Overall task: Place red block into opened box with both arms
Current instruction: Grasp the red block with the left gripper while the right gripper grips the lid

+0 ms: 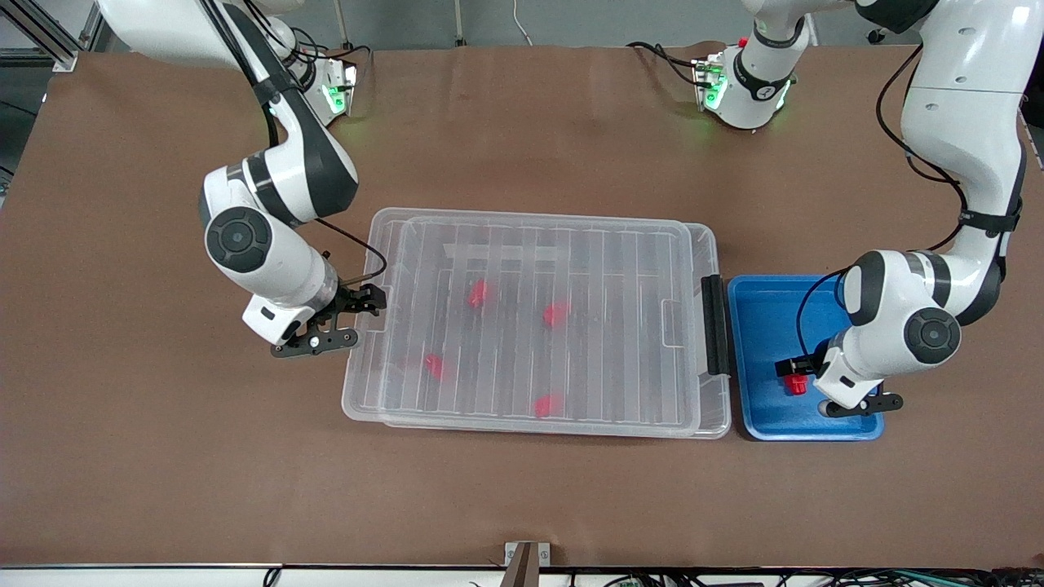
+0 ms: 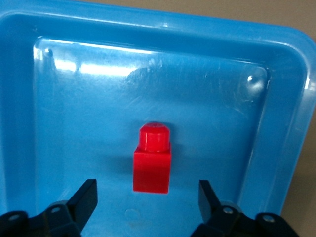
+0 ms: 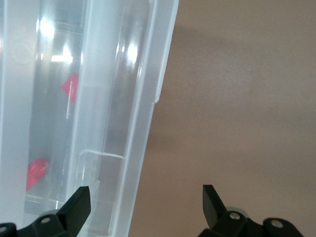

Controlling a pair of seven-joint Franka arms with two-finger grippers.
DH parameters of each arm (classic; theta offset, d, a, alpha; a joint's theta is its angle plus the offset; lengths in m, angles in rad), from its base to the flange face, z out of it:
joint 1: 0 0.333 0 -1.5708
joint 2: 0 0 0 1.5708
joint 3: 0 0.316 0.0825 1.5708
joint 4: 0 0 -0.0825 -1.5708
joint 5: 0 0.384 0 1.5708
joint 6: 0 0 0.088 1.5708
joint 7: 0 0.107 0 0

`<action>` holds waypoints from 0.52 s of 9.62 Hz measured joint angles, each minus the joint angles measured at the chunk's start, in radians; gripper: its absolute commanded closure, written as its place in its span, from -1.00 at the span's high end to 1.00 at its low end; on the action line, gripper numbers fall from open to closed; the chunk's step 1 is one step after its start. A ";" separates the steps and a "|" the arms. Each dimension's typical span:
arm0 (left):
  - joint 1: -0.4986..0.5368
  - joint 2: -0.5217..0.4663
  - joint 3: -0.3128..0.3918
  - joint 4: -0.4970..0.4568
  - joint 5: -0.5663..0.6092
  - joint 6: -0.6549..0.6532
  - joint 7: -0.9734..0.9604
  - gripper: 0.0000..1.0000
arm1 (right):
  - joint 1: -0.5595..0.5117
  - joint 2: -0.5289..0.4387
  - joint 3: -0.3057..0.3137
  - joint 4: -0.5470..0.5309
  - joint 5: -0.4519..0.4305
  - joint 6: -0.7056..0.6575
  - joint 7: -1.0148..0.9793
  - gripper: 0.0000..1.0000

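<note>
Left wrist view: glossy stubbed red block (image 2: pixel 152 165).

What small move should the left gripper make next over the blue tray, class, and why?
Probably close the left gripper on the small red plastic block. Its fingers stand open either side of the block, which lies alone in the blue plastic tray. The lid still covers the clear plastic box; the open right gripper waits at its end.

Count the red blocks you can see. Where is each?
5. Four under the ribbed lid in the clear box. One in the blue tray.
</note>
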State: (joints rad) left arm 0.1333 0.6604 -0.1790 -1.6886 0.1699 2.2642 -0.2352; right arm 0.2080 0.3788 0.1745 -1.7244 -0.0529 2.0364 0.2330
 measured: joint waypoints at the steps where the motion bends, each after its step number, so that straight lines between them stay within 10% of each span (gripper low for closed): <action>1: 0.001 0.012 0.000 0.000 0.000 0.015 0.000 0.34 | 0.000 0.000 0.000 -0.006 -0.006 0.004 0.000 1.00; 5: 0.002 0.045 0.000 0.002 0.000 0.041 -0.004 -0.70 | -0.001 0.006 0.000 -0.042 -0.054 0.035 0.000 1.00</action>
State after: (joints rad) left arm 0.1351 0.7050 -0.1789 -1.6862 0.1699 2.3049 -0.2390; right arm 0.2067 0.3847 0.1742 -1.7667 -0.1071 2.0710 0.2325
